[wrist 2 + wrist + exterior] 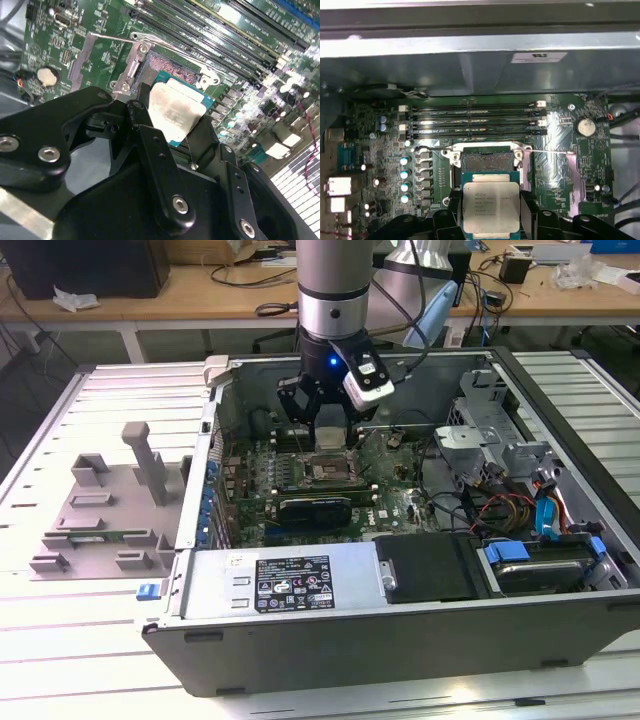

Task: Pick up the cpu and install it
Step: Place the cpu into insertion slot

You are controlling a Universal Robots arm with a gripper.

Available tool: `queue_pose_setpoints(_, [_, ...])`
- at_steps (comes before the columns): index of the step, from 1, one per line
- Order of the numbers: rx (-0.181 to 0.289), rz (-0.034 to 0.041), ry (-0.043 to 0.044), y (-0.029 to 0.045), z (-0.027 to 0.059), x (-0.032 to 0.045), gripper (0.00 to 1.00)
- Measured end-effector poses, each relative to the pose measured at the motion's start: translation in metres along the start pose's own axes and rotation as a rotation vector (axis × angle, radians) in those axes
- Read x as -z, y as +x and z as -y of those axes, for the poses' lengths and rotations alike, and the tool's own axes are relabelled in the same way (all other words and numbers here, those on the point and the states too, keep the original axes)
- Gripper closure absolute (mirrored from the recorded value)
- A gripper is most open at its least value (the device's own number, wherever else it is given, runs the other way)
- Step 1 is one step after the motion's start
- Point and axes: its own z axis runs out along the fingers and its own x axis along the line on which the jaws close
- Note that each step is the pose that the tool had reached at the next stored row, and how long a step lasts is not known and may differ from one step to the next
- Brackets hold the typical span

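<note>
Pincer (491, 211) clamps the cpu (491, 205) by two opposite edges, holding it level close over the open socket (487, 161) on the green motherboard (557, 120).

There was one cpu (491, 207), one socket (487, 161), eight memory slots (470, 123), one coin cell (584, 126) and one case (400, 640).

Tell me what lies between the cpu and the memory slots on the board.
In the first wrist view, the open socket lies between the cpu and the memory slots.
</note>
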Motion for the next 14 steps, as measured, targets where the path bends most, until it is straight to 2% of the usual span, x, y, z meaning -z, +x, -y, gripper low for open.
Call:
queue_pose_setpoints(4, [-0.123, 0.0056, 0.0011, 0.0000, 0.0000, -0.0003, 0.45])
queue_pose_setpoints(9, [-0.216, 0.0099, 0.0020, 0.0000, 0.0000, -0.0005, 0.45])
queue_pose_setpoints(14, [-0.369, 0.0168, 0.0034, 0.0000, 0.0000, -0.0008, 0.45])
